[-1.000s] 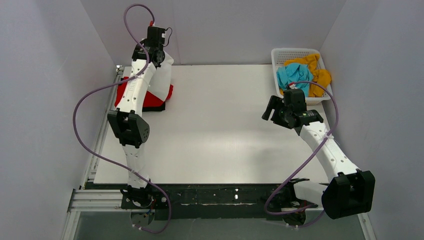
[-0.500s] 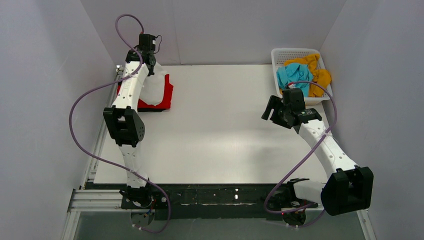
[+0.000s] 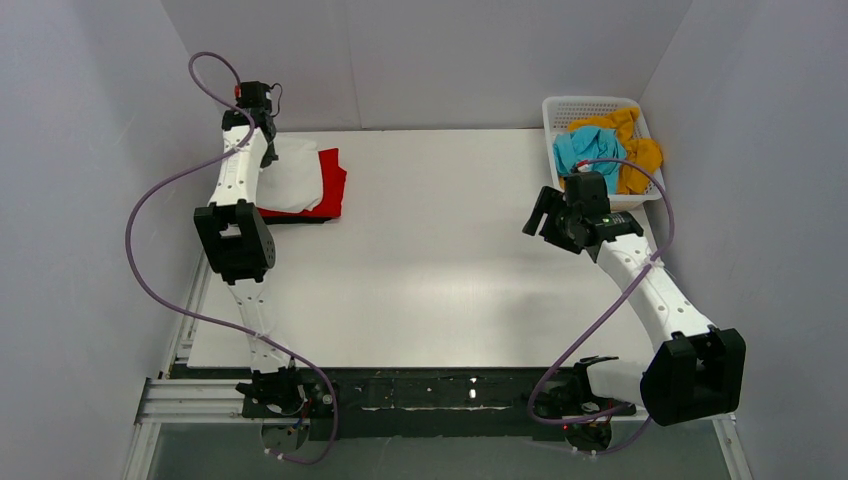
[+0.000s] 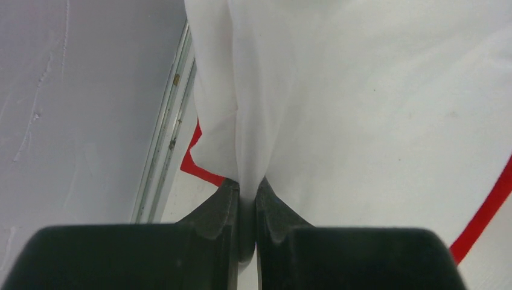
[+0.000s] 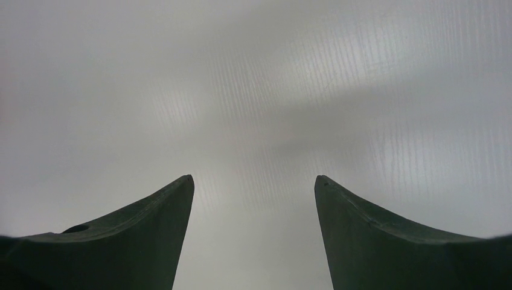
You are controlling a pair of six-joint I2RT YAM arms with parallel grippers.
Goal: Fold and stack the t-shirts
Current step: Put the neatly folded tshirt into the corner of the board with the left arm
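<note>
A folded white t-shirt (image 3: 292, 176) lies on a folded red t-shirt (image 3: 333, 185), with a black t-shirt's edge (image 3: 300, 218) under them, at the table's far left. My left gripper (image 3: 258, 125) is shut on the white t-shirt's edge (image 4: 247, 145) at the stack's far left side; red fabric (image 4: 196, 166) shows beneath. My right gripper (image 3: 545, 212) is open and empty above the bare table (image 5: 253, 121), left of the basket. A teal-blue t-shirt (image 3: 585, 150) and a mustard-orange t-shirt (image 3: 630, 150) lie crumpled in the basket.
The white lattice basket (image 3: 575, 105) stands at the far right corner. White walls close in the table on the left, back and right. A metal rail (image 4: 166, 127) runs along the table's left edge.
My left gripper has moved left and down with the white t-shirt, laying it flat over the red one. The right arm has barely moved.
</note>
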